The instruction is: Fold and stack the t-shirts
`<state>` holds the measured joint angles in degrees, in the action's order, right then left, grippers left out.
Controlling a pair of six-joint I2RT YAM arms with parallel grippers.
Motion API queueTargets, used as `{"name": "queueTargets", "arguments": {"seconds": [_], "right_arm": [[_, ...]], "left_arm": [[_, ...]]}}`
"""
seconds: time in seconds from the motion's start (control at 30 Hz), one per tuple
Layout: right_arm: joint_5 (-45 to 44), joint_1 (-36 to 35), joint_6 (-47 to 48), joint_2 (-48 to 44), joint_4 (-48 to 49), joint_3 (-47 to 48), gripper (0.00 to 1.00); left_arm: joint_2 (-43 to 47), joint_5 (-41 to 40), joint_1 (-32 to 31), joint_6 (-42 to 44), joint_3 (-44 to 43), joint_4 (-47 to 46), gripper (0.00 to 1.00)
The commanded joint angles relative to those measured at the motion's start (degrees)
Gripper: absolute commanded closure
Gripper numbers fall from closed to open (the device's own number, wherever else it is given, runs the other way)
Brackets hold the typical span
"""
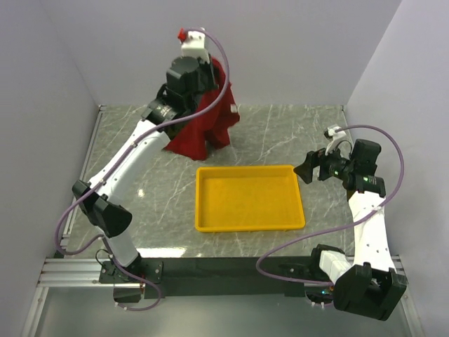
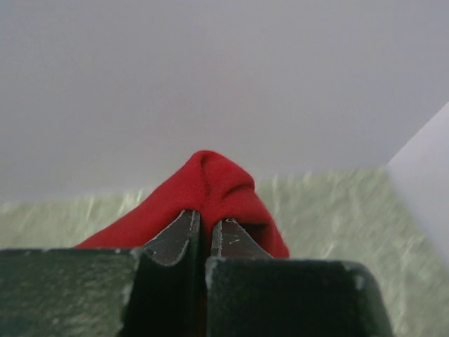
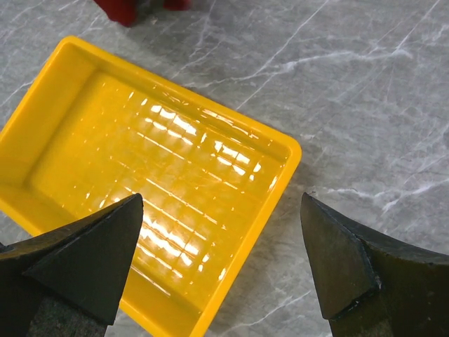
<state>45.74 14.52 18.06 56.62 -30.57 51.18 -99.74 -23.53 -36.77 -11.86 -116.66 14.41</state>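
The dark red t-shirt [image 1: 209, 119] hangs bunched at the back of the table, lifted at its top and trailing down onto the marble. My left gripper [image 1: 200, 74] is shut on a fold of it up high. In the left wrist view the red cloth [image 2: 217, 186] bulges out between and beyond the closed fingertips [image 2: 184, 232]. My right gripper [image 1: 309, 170] hovers at the right end of the yellow tray, jaws wide apart and nothing between them. Through the right wrist view a scrap of the t-shirt [image 3: 123, 8] shows at the top edge.
A yellow plastic tray [image 1: 203, 200] lies mid-table with nothing in it; its corner [image 3: 284, 151] sits under my right gripper [image 3: 223, 239]. White walls close in the back and both sides. A black rail runs along the near edge.
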Motion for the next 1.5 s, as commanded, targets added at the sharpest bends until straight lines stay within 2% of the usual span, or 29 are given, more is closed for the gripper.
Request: {"name": "queueTargets", "arguments": {"seconds": [0.0, 0.13, 0.23, 0.3, 0.33, 0.37, 0.4, 0.47, 0.53, 0.67, 0.77, 0.8, 0.87, 1.0, 1.1, 1.2, 1.3, 1.4, 1.47], "right_arm": [[1.28, 0.33, 0.83, -1.16, 1.04, -0.64, 0.02], [2.16, 0.33, 1.71, -0.90, 0.16, -1.17, 0.01], [2.69, 0.24, 3.46, -0.90, -1.51, -1.34, 0.01], [2.87, 0.24, 5.65, -0.98, -2.74, -1.61, 0.01], [2.87, 0.24, 6.62, -0.90, -3.44, -1.69, 0.01], [2.69, 0.24, 7.68, -0.90, -4.93, -1.70, 0.01], [2.43, 0.24, 9.78, -0.81, -5.81, -1.78, 0.01], [1.73, 0.24, 11.98, -0.37, -8.52, -1.61, 0.01], [0.94, 0.15, 15.58, 0.33, -10.56, -1.43, 0.01], [2.69, -1.33, 25.51, 1.03, -19.58, -0.47, 0.02], [5.41, -4.76, 39.72, 1.65, -29.87, 0.58, 0.01], [5.76, -6.07, 49.51, 2.00, -32.69, 0.50, 0.02], [4.46, -11.52, 57.39, 2.18, -35.34, -1.07, 0.01], [-1.96, -22.77, 58.57, 2.35, -30.00, -2.75, 0.02], [-1.88, -30.15, 60.51, 5.50, -32.35, -0.56, 0.02], [-1.70, -39.37, 57.01, 7.62, -31.58, -0.29, 0.04], [-3.89, -45.70, 51.91, 7.98, -26.13, -2.83, 0.05], [-4.86, -45.99, 48.91, 9.65, -24.02, -1.00, 0.09], [-5.57, -46.08, 50.30, 9.82, -24.54, 1.19, 0.09]], "left_arm": [[4.55, 0.94, 1.87, -2.29, 9.65, -3.42, 1.00], [6.67, 0.33, 4.51, -4.31, 21.26, -6.14, 1.00], [7.37, 3.74, 6.01, -6.95, 26.64, -6.24, 0.99], [7.63, 10.32, 6.10, -7.74, 28.85, -6.15, 0.82], [7.81, 13.74, 6.10, -7.66, 29.29, -4.85, 0.54], [8.59, 16.30, 6.10, -7.48, 29.91, -4.75, 0.41], [9.47, 19.72, 6.10, -7.13, 31.83, -4.83, 0.31], [13.41, 19.93, 6.01, -7.39, 34.38, -5.53, 0.10], [16.32, 17.21, 6.10, -6.69, 37.29, -5.36, 0.04], [23.17, 12.64, 6.36, -6.25, 39.31, -2.30, 0.02], [28.09, 10.00, 6.37, -7.30, 42.30, 0.08, 0.01], [29.51, 9.47, 6.45, -7.74, 44.66, 0.70, 0.01], [33.54, 8.33, 6.37, -9.67, 47.39, 1.14, 0.01], [39.97, 7.53, 6.36, -13.54, 54.76, 2.72, 0.01], [44.54, 6.04, 6.45, -16.69, 58.20, 4.74, 0.00], [49.02, 4.64, 6.45, -18.28, 61.02, 6.41, 0.00], [52.98, 3.58, 6.45, -20.22, 63.13, 7.91, 0.00], [55.88, 2.70, 6.45, -21.80, 64.45, 9.40, 0.00], [57.28, 2.44, 6.36, -22.86, 65.24, 10.02, 0.01]]}}
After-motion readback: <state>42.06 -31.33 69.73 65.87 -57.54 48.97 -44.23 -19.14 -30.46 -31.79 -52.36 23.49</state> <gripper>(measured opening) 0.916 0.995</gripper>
